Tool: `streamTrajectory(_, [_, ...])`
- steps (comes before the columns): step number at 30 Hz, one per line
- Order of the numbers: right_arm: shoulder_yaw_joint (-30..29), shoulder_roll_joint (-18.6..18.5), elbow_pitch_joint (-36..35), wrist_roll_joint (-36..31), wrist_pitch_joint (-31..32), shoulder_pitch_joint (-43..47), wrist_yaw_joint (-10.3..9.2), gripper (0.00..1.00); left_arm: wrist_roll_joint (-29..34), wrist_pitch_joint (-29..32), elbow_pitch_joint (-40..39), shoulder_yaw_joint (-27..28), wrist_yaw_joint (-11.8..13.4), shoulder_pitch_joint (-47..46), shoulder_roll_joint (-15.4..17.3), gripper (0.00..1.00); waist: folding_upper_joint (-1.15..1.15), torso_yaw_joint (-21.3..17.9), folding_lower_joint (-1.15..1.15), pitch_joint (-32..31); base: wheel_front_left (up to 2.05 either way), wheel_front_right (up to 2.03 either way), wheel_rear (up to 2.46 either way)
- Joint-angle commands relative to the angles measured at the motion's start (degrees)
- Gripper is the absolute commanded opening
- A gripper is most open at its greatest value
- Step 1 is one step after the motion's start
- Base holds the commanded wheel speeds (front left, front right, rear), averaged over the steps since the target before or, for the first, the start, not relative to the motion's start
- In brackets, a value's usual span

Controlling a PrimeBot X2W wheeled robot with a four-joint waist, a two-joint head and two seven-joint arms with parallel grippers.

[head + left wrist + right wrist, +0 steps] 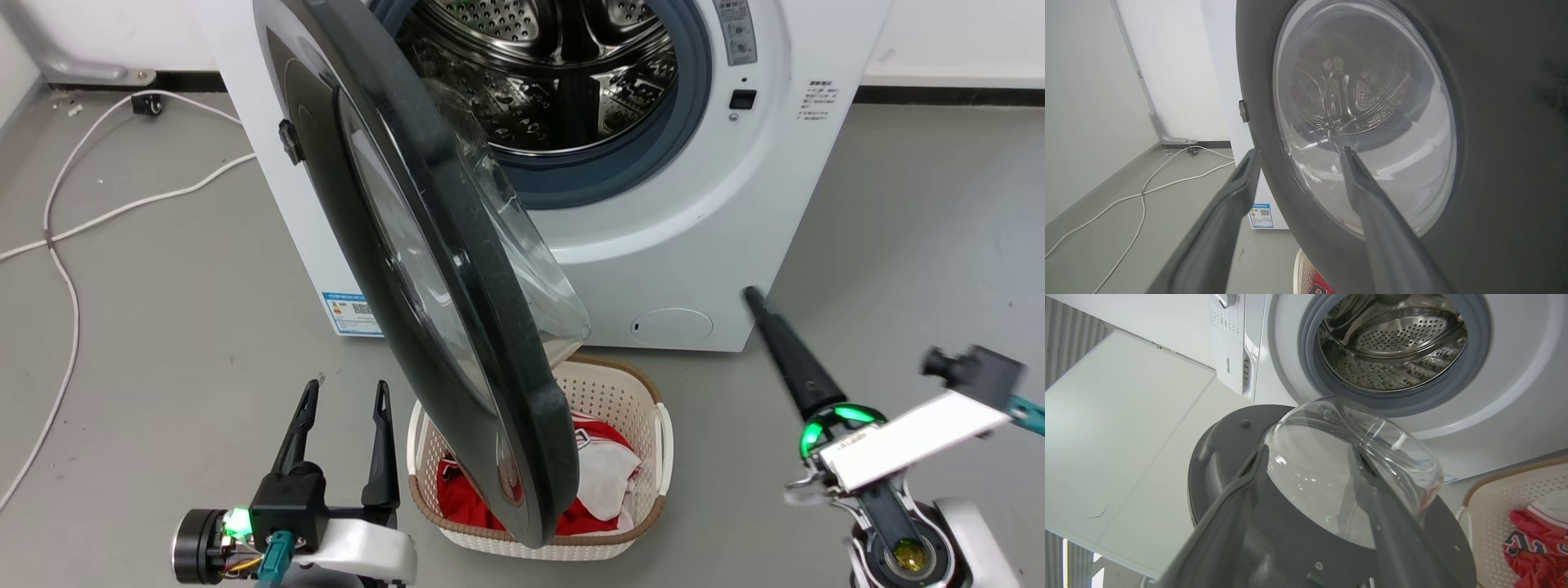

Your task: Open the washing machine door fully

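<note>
The white washing machine (pixel 694 245) stands at the top of the head view, its steel drum (pixel 555 73) exposed. The washing machine door (pixel 457 269), glossy black with a bulging glass bowl (pixel 531 261), is swung out on its left hinge and points edge-on toward me. My left gripper (pixel 343 396) is open just left of the door's lower rim. Its wrist view faces the door's outer side (pixel 1494 163); I cannot tell whether it touches. My right gripper (pixel 755 302) hovers right of the door, rolled sideways. Its wrist view shows it open (pixel 1308 451), facing the bowl (pixel 1339 457), holding nothing.
A cream laundry basket (pixel 645 425) with red and white clothes sits on the floor under the door's free edge. White cables (pixel 61 245) trail over the grey floor at the left. A wall runs behind the machine.
</note>
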Motion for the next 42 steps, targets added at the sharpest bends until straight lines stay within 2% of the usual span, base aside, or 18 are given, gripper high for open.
streamTrajectory(1, [0.3, -1.5, -0.9, -4.5, -5.0, 1.5, 0.00, 1.00, 0.2, -0.2, 0.0, 0.1, 0.1, 0.5, 0.0, 1.00, 0.00, -0.1, 0.01, -0.4, 0.00, 0.00, 0.00])
streamTrajectory(5, [1.8, -6.0, -1.1, -18.4, -20.0, 2.7, 0.00, 1.00, 0.2, -0.2, 0.1, 0.1, 0.0, 1.1, 0.0, 1.00, 0.00, 0.0, 0.01, -1.2, 0.00, 0.00, 0.00])
streamTrajectory(6, [2.7, -7.8, -0.6, -23.5, -22.3, 3.0, -0.01, 1.00, 0.2, -0.2, 0.0, 0.2, 0.0, 1.3, 0.1, 1.00, 0.00, 0.0, 0.01, -1.4, 0.00, 0.00, 0.00])
streamTrajectory(7, [2.8, -7.6, 0.0, -26.4, -23.7, 3.6, -0.01, 1.00, 0.2, -0.2, -0.1, 0.2, 0.1, 1.4, 0.0, 1.00, 0.00, -0.1, 0.01, -1.6, 0.00, 0.00, 0.00])
streamTrajectory(9, [1.6, -7.6, 0.4, -34.6, -24.6, 4.1, 0.00, 1.00, 0.2, -0.2, -0.3, 0.4, 0.2, 1.6, 0.1, 1.00, 0.00, -0.3, 0.01, -1.9, 0.00, 0.00, 0.00])
streamTrajectory(14, [-4.7, -3.6, -5.0, -55.2, -24.7, 6.7, -0.01, 1.00, 0.1, -0.2, -0.6, 0.5, 0.2, 2.2, 0.1, 1.00, 0.00, -0.7, 0.01, -2.0, 0.00, 0.00, 0.00])
streamTrajectory(17, [-7.4, -1.6, -6.9, -64.4, -24.7, 8.4, -0.01, 1.00, 0.0, -0.2, -0.6, 0.4, 0.2, 2.3, 0.0, 1.00, 0.00, -0.7, 0.01, -2.2, 0.00, 0.00, 0.00])
streamTrajectory(21, [-9.4, 0.6, -6.9, -73.0, -24.8, 11.6, -0.01, 1.00, 0.0, -0.2, -0.8, 0.3, 0.3, 2.4, 0.0, 1.00, 0.00, -0.9, 0.01, -2.5, 0.00, 0.00, 0.00])
streamTrajectory(29, [-12.0, 3.5, -5.2, -77.6, -24.8, 16.2, -0.01, 1.00, -0.2, -0.2, -0.8, 0.1, 0.4, 2.4, 0.0, 1.00, 0.00, -0.9, 0.01, -2.7, 0.00, 0.00, 0.00])
streamTrajectory(42, [-12.2, 3.8, -4.1, -72.2, -24.8, 17.8, -0.01, 1.00, -0.4, -0.2, -0.8, 0.0, 0.7, 2.5, 0.1, 1.00, 0.00, -0.8, 0.01, -2.7, 0.00, 0.00, 0.00])
